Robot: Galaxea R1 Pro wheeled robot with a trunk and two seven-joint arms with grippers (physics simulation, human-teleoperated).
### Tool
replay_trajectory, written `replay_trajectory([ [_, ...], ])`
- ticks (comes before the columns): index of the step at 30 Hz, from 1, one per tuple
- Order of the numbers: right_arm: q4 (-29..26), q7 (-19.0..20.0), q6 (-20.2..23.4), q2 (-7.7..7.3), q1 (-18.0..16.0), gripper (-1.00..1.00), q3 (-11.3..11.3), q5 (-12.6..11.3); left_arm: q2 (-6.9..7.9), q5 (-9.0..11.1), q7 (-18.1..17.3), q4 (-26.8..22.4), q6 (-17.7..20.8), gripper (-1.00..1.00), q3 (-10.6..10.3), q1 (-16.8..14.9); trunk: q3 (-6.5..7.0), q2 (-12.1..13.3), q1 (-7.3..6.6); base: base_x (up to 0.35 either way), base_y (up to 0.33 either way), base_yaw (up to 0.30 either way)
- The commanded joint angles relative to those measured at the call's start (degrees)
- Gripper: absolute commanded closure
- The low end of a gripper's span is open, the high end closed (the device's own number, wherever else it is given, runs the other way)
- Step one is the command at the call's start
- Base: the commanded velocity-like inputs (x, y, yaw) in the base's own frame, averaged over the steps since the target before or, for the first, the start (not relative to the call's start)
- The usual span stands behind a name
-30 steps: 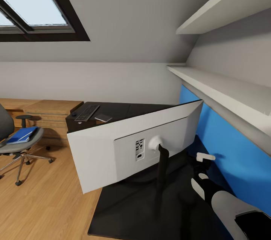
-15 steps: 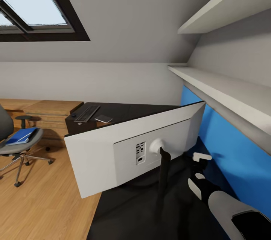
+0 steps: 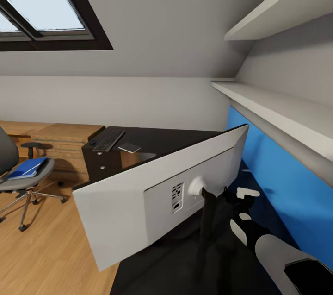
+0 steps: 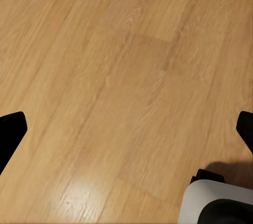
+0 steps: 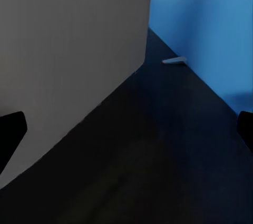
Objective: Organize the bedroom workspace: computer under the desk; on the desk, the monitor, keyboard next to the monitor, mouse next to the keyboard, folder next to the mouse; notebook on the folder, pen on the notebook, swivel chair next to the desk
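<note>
Right gripper (image 3: 238, 197) jaws apart beside the monitor (image 3: 157, 193) stand at lower right (left gripper's too, over floor); a careless shove could topple it off the desk (image 3: 162, 140).

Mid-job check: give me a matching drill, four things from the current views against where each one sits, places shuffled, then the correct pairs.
Things:
1. folder
2. keyboard
3. pen
4. monitor

Places:
A. on the desk at its far end, beside the notebook
B. on the desk close by, its pale back toward the camera
C. on the seat of the swivel chair
D. on the desk against the blue wall panel

Pairs: 1-C, 2-A, 3-D, 4-B
</note>
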Motion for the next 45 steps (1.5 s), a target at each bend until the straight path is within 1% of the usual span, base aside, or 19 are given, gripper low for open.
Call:
replay_trajectory([
  [1, 0.0, -0.2, -0.2, -0.03, 0.0, -1.00, 0.5, -0.5, 0.02, 0.2, 0.4, -0.1, 0.0, -1.00, -0.5, 0.0, -0.06, 0.0, 0.01, 0.043, 0.000, 0.001],
  [11, 0.0, -0.2, -0.2, -0.03, 0.0, -1.00, 0.5, -0.5, 0.05, 0.3, 0.4, -0.1, -0.1, -1.00, -0.5, 0.0, -0.06, 0.0, 0.01, 0.091, 0.000, 0.000],
  [16, 0.0, -0.2, -0.2, -0.03, 0.0, -1.00, 0.5, -0.5, 0.10, 0.3, 0.4, -0.1, 0.0, -1.00, -0.6, 0.0, -0.06, 0.0, 0.01, -0.232, 0.000, 0.000],
  [32, 0.0, -0.3, -0.3, -0.03, 0.0, -1.00, 0.5, -0.5, 0.10, 0.3, 0.4, -0.1, 0.0, -1.00, -0.5, 0.0, -0.06, 0.0, 0.01, -0.317, 0.000, 0.000],
  [40, -0.1, 0.0, -0.3, 0.05, 0.0, -1.00, 0.7, -0.7, 0.10, 0.3, 0.4, -0.1, 0.0, -1.00, -0.5, 0.0, -0.06, 0.0, 0.01, -0.057, 0.000, 0.000],
  [42, -0.2, 0.0, -0.4, 1.01, 0.0, -1.00, 0.4, -0.6, 0.10, 0.3, 0.4, -0.1, 0.0, -1.00, -0.5, 0.0, -0.06, 0.0, 0.01, -0.138, 0.025, 0.000],
  [45, -0.2, 0.0, -0.4, 1.07, 0.0, -1.00, 0.5, -0.6, 0.10, 0.3, 0.4, -0.1, 0.0, -1.00, -0.5, 0.0, -0.06, 0.0, 0.01, -0.302, 0.064, 0.000],
])
